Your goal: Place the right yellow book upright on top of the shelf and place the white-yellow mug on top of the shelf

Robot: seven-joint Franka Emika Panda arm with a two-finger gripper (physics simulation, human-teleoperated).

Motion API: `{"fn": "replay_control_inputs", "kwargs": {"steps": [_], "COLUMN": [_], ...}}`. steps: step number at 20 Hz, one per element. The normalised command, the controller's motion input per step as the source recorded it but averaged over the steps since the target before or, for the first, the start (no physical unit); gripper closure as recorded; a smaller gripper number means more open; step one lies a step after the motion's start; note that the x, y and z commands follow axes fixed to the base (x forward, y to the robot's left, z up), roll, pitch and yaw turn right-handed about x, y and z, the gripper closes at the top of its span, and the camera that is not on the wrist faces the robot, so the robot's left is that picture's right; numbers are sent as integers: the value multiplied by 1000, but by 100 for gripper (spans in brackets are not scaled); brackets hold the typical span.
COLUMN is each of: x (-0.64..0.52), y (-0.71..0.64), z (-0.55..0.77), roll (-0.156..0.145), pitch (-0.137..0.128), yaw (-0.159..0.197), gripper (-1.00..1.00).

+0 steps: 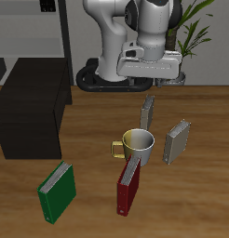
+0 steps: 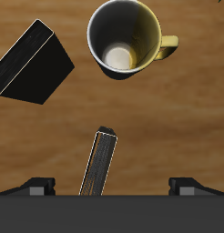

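The right yellow book (image 1: 147, 113) stands upright on the wooden table, farther back than the mug; in the wrist view (image 2: 100, 164) I see its thin top edge. My gripper (image 1: 158, 82) hangs above it, open and empty, with the fingertips (image 2: 41, 187) spread wide at both sides of the wrist view (image 2: 114, 187). The white-yellow mug (image 1: 138, 141) stands upright just in front of that book, its yellow inside showing (image 2: 123, 36). The black shelf (image 1: 33, 107) stands apart at the table's side, its flat top bare.
A second grey-tan book (image 1: 177, 141) stands beside the mug and shows dark in the wrist view (image 2: 36, 64). A red book (image 1: 130, 186) and a green book (image 1: 58, 191) stand nearer the front edge. A tall grey rack (image 1: 37, 28) is behind the shelf.
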Motion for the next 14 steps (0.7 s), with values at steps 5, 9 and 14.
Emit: {"fn": "replay_control_inputs", "kwargs": {"steps": [5,9,14], "x": [-123,-95,20], "y": [0,112,96], "z": [-140,-235,-198], "roll": [-50,-17,-3], "pitch": [-51,-35,10], "yaw": [-25,6,-26], "gripper": [-100,-100,-100]}}
